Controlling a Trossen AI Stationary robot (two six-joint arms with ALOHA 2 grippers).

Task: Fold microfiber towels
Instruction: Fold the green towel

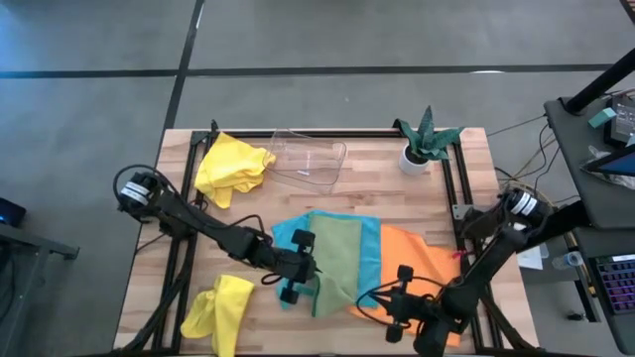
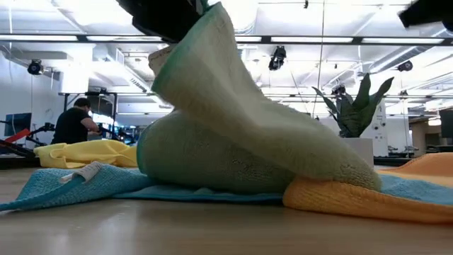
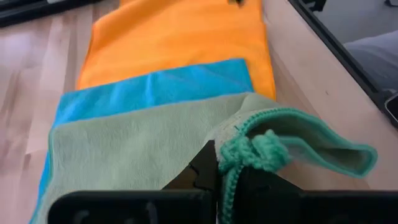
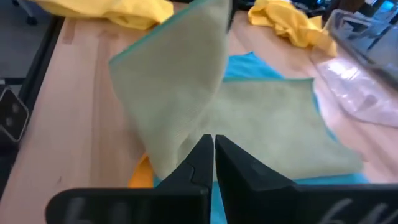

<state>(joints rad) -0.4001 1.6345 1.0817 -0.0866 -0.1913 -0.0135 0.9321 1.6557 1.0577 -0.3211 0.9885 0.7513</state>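
Observation:
A sage green towel (image 1: 337, 253) lies on a turquoise blue towel (image 1: 371, 260), which overlaps an orange towel (image 1: 422, 260) at the table's middle right. My left gripper (image 1: 314, 268) is shut on the green towel's near left edge and holds that part raised (image 2: 212, 78). My right gripper (image 4: 213, 146), raised at the near right (image 1: 382, 297), is shut with nothing seen between its fingers. It points at the raised green flap (image 4: 174, 93). One yellow towel (image 1: 233, 167) lies crumpled at the far left, another (image 1: 218, 312) at the near left. My left gripper pinches the green towel's hemmed edge (image 3: 252, 152), bunched into a small wad, between its two fingers. The fingers come from the table's left, slanting down. That edge is lifted and curls over; the rest of the towel (image 3: 137, 149) lies flat on the blue towel.
A clear plastic tray (image 1: 310, 159) stands at the far middle, and a small plant in a white pot (image 1: 422, 147) at the far right. Bare wood (image 1: 149, 288) shows along the left side. Black frame rails (image 1: 458, 188) run along the table's sides.

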